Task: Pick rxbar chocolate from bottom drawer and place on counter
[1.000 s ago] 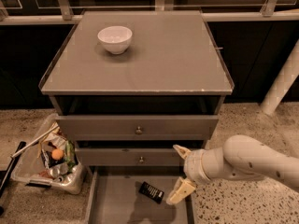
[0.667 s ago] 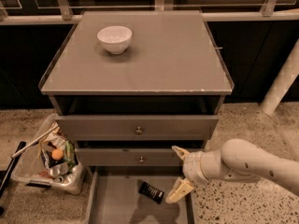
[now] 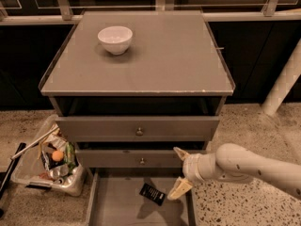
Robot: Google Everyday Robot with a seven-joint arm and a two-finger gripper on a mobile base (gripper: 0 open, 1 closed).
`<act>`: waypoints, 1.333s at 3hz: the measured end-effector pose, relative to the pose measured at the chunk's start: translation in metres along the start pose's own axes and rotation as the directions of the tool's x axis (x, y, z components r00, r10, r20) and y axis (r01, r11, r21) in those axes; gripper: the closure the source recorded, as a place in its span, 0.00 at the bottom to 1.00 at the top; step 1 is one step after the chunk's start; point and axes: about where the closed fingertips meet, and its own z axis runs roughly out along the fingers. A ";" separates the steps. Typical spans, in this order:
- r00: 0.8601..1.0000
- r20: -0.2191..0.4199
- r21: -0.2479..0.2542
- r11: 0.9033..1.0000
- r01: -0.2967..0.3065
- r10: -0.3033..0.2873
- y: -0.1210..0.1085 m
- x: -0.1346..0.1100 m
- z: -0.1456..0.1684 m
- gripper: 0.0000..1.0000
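The tool (image 3: 180, 172) hangs released, fingers spread, over the right side of the bottom drawer (image 3: 117, 208). The chocolate bar (image 3: 152, 194) lies on the drawer floor just left of the lower finger, angled diagonally.

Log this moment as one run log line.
gripper: open, beside rxbar chocolate | rxbar chocolate: in open bottom drawer, not grasped | counter: white bowl on it

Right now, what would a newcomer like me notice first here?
A pale robot arm extends in from the right, its open gripper just right of the black rxbar chocolate lying in the pulled-out bottom drawer. Next, the white bowl on the grey counter, back left.
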 end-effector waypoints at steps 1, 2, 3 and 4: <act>1.000 -0.021 0.029 1.000 -0.007 0.008 -0.011 0.029 0.021 0.00; 0.998 -0.028 0.035 0.998 -0.058 0.059 -0.012 0.061 0.042 0.00; 0.998 -0.028 0.035 0.998 -0.058 0.059 -0.012 0.061 0.042 0.00; 0.996 -0.037 0.033 0.997 -0.074 0.075 -0.010 0.065 0.048 0.00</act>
